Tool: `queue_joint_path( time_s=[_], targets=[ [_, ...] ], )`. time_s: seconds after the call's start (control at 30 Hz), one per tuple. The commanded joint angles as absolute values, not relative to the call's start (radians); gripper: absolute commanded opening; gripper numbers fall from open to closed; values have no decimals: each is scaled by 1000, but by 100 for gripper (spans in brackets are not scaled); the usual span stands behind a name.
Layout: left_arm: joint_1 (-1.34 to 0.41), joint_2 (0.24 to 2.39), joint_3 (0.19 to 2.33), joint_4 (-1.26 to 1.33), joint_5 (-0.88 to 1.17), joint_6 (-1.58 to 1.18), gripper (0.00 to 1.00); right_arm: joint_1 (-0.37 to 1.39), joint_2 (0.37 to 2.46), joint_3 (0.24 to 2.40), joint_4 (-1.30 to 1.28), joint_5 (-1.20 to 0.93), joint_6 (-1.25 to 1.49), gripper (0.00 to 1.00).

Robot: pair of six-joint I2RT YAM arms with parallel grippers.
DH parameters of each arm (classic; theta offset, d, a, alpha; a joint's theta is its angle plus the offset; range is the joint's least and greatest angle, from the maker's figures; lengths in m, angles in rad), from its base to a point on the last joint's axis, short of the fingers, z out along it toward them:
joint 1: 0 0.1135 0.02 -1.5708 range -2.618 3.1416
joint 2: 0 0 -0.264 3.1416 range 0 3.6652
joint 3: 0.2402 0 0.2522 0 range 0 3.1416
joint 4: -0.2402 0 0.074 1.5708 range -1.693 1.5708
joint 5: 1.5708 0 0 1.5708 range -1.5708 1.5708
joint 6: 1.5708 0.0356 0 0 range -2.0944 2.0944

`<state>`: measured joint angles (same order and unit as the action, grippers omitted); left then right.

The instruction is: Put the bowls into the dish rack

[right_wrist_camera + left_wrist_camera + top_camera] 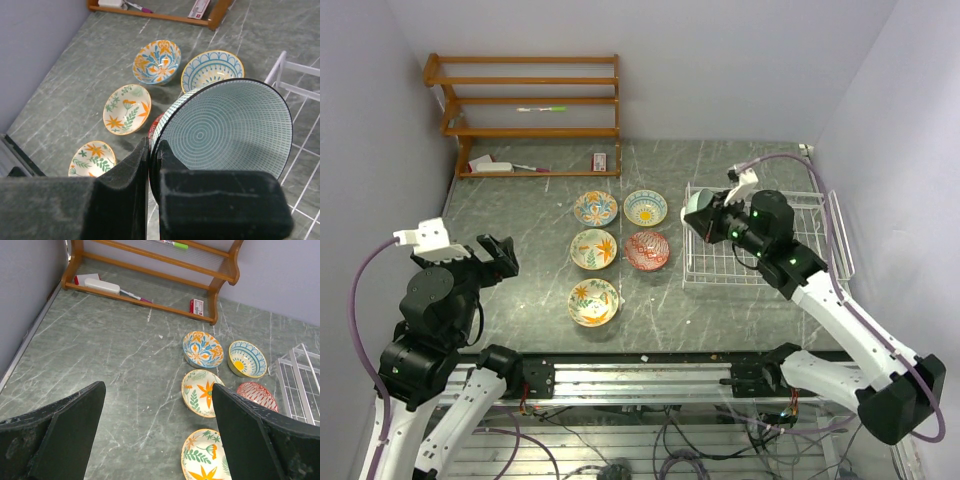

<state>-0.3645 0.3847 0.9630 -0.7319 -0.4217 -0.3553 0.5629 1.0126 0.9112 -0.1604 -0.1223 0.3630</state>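
— So, what does the held bowl look like?
— The mint bowl (225, 130) is round and glazed. Its inside is covered with fine concentric rings of teal ticks and its rim is dark. It is tilted on edge.
— Who has it?
— The right gripper (152, 165) pinches its wall between two black, rough-faced fingers, at the left edge of the dish rack (720, 268), a white wire basket with low sides.
— And the others?
— Five patterned bowls (593, 249) sit upright left of the rack, in two rows on the grey-green marbled table (520, 190): orange flowers on cream, blue arches round a yellow sun, red line work.
— The other arm?
— The left gripper (498, 255) hangs farther left of the rack, fingers spread wide, holding nothing.
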Motion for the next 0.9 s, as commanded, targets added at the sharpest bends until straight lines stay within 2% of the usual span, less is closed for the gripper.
queue_joint_path(
  time_s=[0.0,0.27,0.87],
  targets=[
    [-354,380,988,-741,-408,-342,98,389,1010,882,-1,-329,412,0],
    [-354,382,981,-735,-399,-338,98,21,1029,699,328,-747,691,0],
    [-355,418,969,-721,-396,-333,98,-97,1250,560,760,-980,1004,0]
  ],
)
